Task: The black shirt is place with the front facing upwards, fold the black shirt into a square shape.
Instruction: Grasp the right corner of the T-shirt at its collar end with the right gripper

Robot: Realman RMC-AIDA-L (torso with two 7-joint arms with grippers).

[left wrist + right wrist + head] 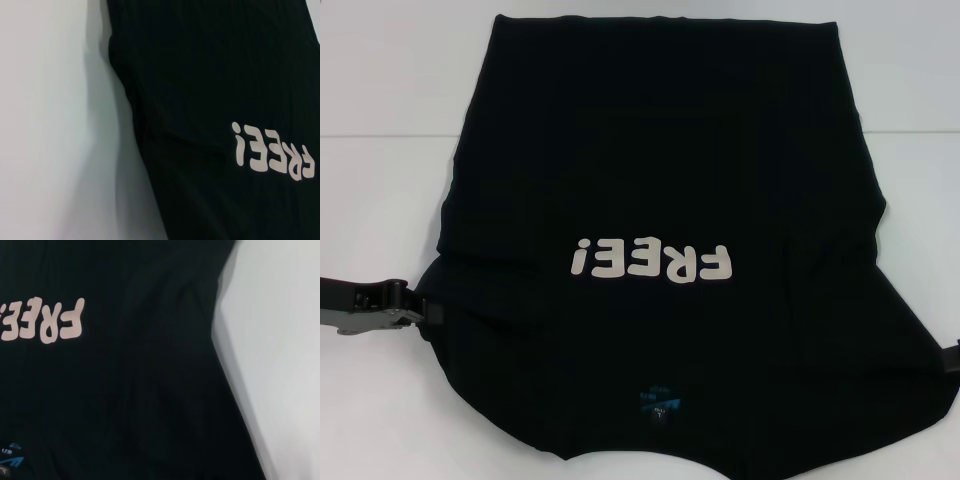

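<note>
The black shirt (660,150) lies spread front-up on the white table (380,100), hem far from me and collar near. Its cream "FREE!" lettering (653,262) reads upside down, and the blue neck label (660,403) sits near the front edge. My left gripper (428,318) is at the shirt's left edge by the sleeve, its tips against the dark fabric. Only a sliver of my right gripper (950,358) shows at the shirt's right edge. The left wrist view shows the shirt (210,75) and lettering (272,155). The right wrist view shows the shirt (150,390), lettering (42,320) and label (10,460).
Bare white table (50,125) runs along the shirt's left side, and more of the table (285,340) along its right side. The white table top goes on behind the hem.
</note>
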